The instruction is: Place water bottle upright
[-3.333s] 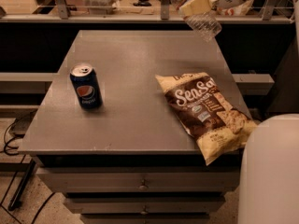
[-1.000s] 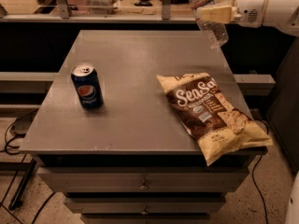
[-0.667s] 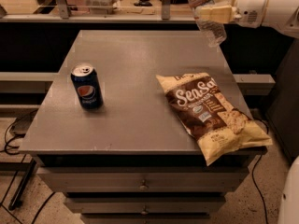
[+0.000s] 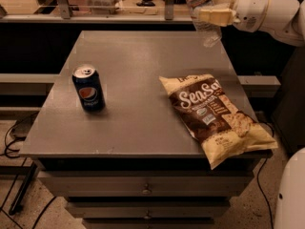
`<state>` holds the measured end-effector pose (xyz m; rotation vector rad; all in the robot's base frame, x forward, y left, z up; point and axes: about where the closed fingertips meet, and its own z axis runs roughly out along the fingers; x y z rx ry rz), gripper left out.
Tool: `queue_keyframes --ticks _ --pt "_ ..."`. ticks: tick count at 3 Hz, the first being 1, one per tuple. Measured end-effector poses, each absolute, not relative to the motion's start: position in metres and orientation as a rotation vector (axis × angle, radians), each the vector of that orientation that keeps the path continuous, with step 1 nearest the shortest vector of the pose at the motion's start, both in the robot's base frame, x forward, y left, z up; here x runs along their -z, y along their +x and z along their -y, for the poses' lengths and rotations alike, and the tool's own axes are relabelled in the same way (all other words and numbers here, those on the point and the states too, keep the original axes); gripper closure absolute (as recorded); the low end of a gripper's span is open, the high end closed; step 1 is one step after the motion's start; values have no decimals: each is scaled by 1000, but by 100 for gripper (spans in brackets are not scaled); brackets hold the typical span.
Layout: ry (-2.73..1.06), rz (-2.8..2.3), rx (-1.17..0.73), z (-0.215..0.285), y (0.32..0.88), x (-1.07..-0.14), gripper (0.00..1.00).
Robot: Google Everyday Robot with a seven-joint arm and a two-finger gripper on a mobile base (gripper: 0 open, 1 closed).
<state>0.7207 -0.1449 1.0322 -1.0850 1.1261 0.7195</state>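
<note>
The water bottle (image 4: 208,34), clear and ribbed, is held in the air above the far right corner of the grey table (image 4: 138,46). It hangs close to upright, its lower end clear of the table top. My gripper (image 4: 215,13), cream-coloured on a white arm coming in from the upper right, is shut on the bottle's upper body. The top of the bottle runs to the frame's upper edge and its cap is hard to make out.
A dark blue Pepsi can (image 4: 88,88) stands upright on the left half of the table. A brown and yellow SenSel chip bag (image 4: 214,116) lies on the right half, overhanging the front right corner. A shelf with objects runs behind the table.
The arm has turned the bottle from tilted to nearly upright and shifted it slightly left. The can and the bag have not moved.
</note>
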Motion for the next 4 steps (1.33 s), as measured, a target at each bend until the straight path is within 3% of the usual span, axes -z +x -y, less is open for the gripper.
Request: queue_keyframes --ticks 4 --pt "-930 -1125 -814 150 722 -1017 100"
